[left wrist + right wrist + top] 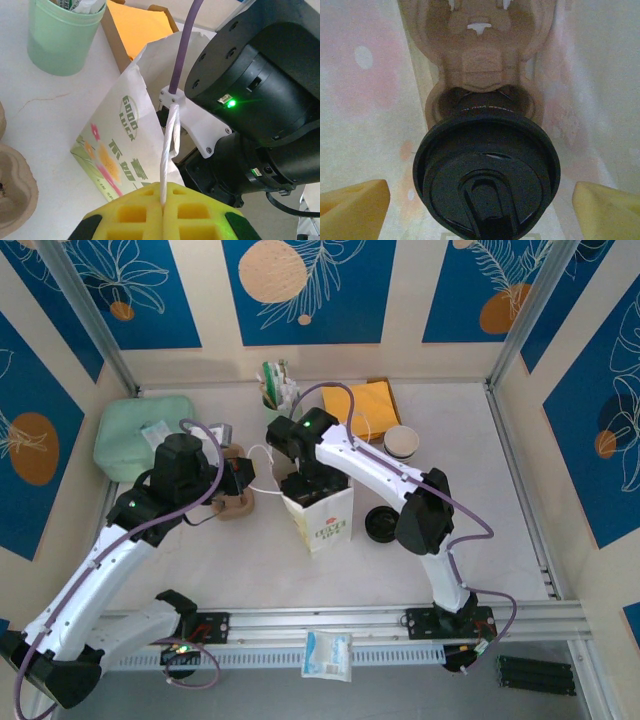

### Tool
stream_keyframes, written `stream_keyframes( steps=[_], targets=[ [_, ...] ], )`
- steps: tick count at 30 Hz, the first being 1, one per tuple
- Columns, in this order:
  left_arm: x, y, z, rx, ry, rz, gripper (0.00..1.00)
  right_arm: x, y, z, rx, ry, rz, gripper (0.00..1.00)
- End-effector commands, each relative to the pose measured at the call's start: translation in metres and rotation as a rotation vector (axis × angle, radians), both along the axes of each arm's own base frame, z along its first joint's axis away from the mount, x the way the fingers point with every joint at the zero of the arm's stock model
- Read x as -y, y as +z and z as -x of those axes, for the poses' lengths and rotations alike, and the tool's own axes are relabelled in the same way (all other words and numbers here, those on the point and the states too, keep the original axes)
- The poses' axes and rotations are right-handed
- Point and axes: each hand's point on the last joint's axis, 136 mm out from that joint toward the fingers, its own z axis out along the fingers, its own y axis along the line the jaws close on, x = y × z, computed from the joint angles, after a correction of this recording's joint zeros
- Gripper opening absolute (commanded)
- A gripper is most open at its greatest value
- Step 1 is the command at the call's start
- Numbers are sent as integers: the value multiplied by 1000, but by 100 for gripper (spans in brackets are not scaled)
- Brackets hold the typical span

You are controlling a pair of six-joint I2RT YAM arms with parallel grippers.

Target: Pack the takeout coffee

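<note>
Looking down inside the paper bag [330, 522], I see the takeout coffee under a black lid [485, 170] that hides most of its paper wall. It stands in one pocket of a brown pulp carrier [480, 60]. My right gripper [480, 209] is open above it, with its yellow fingertips [352, 210] well clear of the lid on both sides. My left gripper [164, 194] is shut on the bag's white twisted handle [170, 145] and holds it out to the left. From above, the right gripper [305, 490] reaches into the bag's mouth.
A stack of nested paper cups [402, 442] and a loose black lid [382, 523] sit right of the bag. Another pulp carrier [235, 502] lies left of it. Behind are a box of orange napkins [372, 405], a green cup of sachets [275, 390] and a green cushion [140, 435].
</note>
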Motion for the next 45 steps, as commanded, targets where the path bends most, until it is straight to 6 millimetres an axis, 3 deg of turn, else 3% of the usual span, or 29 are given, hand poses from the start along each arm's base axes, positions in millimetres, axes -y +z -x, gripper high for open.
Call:
stream_keyframes(
  steps=[1,14,26,34,45],
  targets=[
    [-4,9,-2,17,15,-8,2,-4,6,6,-30,14,-15,95],
    [-3,6,-3,10,15,-10,2,-10,23,5,-11,24,-62,98],
    [-2,4,-5,5,14,-10,2,-16,56,3,38,28,-129,98],
    [-2,4,-5,6,15,-7,2,-16,64,3,53,30,-137,98],
    [-1,2,-7,2,15,-9,2,-15,99,12,107,38,-176,90]
  ],
)
